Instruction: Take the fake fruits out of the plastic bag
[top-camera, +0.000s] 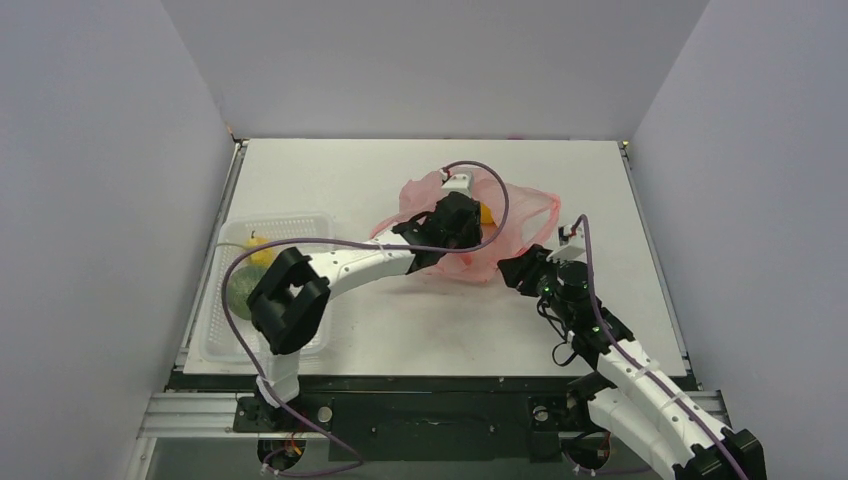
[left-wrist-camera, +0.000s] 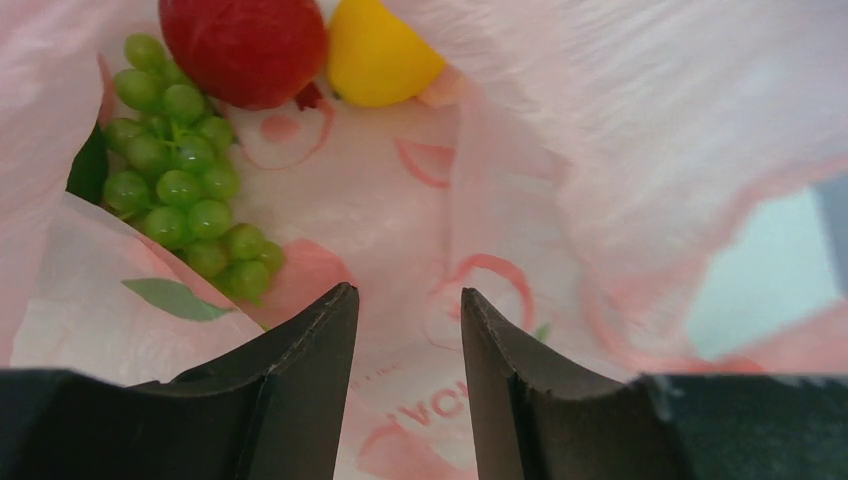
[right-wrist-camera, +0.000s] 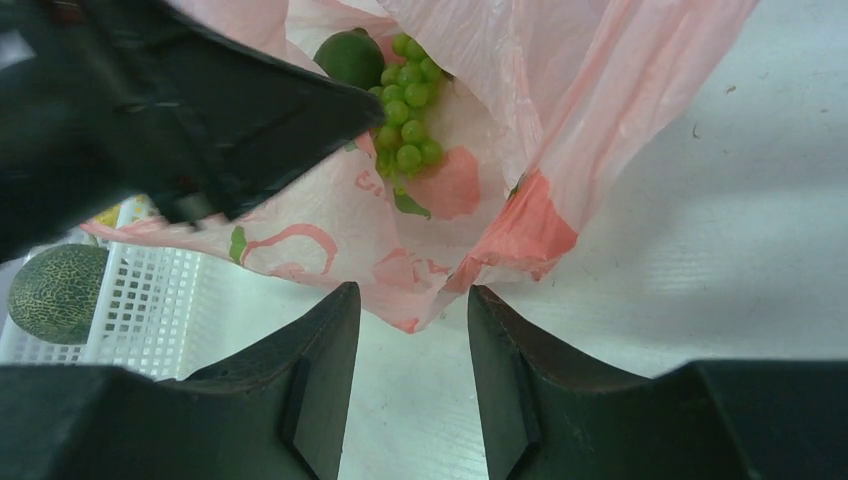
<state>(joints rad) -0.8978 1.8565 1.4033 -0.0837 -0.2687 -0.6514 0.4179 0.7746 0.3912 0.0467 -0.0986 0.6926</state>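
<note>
flat white table with a thin, crinkly, translucent pink plastic bag near its middle, both arms reaching to it.
a clear latticed rectangular plastic tray sits at the table's left edge, well apart from the bag, and holds a netted green melon-shaped fruit and a small yellow fruit. the left gripper is inside the bag's mouth, jaws parted, gripping nothing. the right gripper hovers at the bag's lower edge, jaws likewise parted and empty, with the film's corner hanging just at its tips. inside the bag lie a light green plastic grape bunch, a glossy red round fruit touching a yellow lemon-shaped fruit, and a dark green round fruit against the grapes.
</note>
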